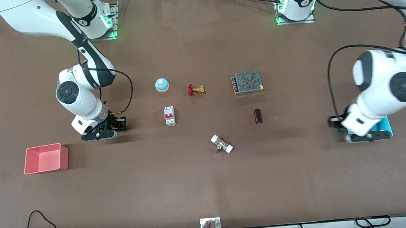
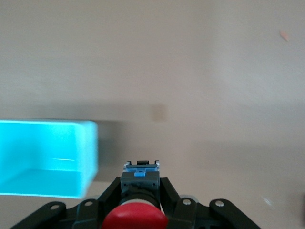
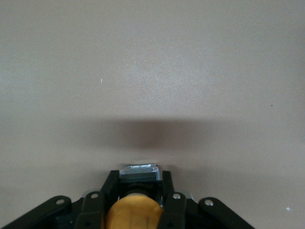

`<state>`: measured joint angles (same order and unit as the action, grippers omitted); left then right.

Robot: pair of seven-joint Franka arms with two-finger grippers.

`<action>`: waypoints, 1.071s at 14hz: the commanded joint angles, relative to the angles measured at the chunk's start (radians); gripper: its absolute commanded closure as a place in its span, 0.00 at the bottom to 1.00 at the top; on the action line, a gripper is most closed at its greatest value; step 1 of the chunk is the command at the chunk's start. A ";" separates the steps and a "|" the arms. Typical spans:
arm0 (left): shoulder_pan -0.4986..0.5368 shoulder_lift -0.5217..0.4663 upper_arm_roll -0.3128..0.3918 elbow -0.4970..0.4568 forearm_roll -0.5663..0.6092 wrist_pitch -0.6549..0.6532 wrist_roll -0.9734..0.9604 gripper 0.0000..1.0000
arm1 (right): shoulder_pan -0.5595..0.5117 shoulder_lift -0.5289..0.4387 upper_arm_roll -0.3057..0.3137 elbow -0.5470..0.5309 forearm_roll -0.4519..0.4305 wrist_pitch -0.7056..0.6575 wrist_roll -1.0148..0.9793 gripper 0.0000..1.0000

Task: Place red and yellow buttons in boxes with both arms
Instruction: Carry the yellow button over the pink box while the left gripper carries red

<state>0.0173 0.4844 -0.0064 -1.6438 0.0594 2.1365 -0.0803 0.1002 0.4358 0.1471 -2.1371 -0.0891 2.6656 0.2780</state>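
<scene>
Two buttons picked up, neither dropped yet. Left claw [image 2: 138,202] is clamped on the red button [image 2: 136,217], up by the blue box [image 2: 45,157], not over it. Right claw [image 3: 136,202] grips the yellow button [image 3: 133,212] above bare counter [image 3: 152,71], near the pink box [image 1: 45,159]. Both drops remain.

Red-capped button [image 2: 135,217] and yellow-capped button [image 3: 133,212] each sit clamped in a claw above the table.
</scene>
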 commanded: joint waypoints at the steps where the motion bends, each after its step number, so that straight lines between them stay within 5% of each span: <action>1: 0.075 0.072 -0.001 0.081 -0.006 -0.021 0.059 0.79 | -0.007 -0.012 0.002 0.019 -0.015 -0.002 -0.023 0.77; 7: 0.177 0.169 -0.003 0.078 -0.004 0.043 0.086 0.76 | -0.146 -0.134 -0.003 0.205 0.000 -0.360 -0.342 0.77; 10: 0.202 0.191 -0.003 0.078 -0.007 0.062 0.146 0.75 | -0.236 -0.080 -0.009 0.376 0.022 -0.493 -0.489 0.77; 15: 0.214 0.226 -0.003 0.065 -0.006 0.062 0.148 0.75 | -0.347 0.050 -0.043 0.492 0.100 -0.490 -0.690 0.77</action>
<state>0.2181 0.6856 -0.0024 -1.5955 0.0594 2.2050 0.0410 -0.2162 0.3973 0.1115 -1.7398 -0.0320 2.1851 -0.3284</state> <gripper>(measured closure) 0.621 0.599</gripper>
